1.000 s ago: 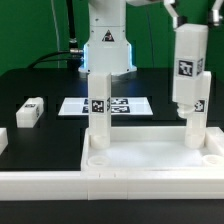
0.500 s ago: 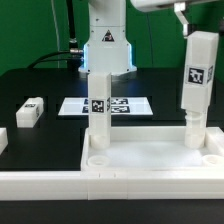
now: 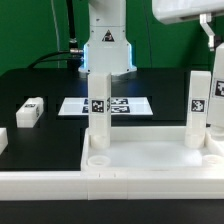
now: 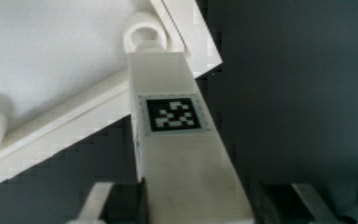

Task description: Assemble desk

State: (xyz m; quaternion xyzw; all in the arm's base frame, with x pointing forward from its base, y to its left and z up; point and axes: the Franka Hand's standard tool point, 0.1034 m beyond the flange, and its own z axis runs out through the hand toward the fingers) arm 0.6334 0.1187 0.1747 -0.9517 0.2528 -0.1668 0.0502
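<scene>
The jaws are clamped on a tagged leg (image 4: 172, 150) near a corner of the desk tray (image 3: 120, 182), while another leg (image 3: 98, 122) stands upright in the tray at the exterior view's left.

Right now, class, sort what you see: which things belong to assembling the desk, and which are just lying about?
Belong to the job:
- tabletop
- upright leg standing at the tabletop's corner
- held leg, clamped in the gripper
- loose leg lying on the black table

Just lying about:
- marker board
- robot base
</scene>
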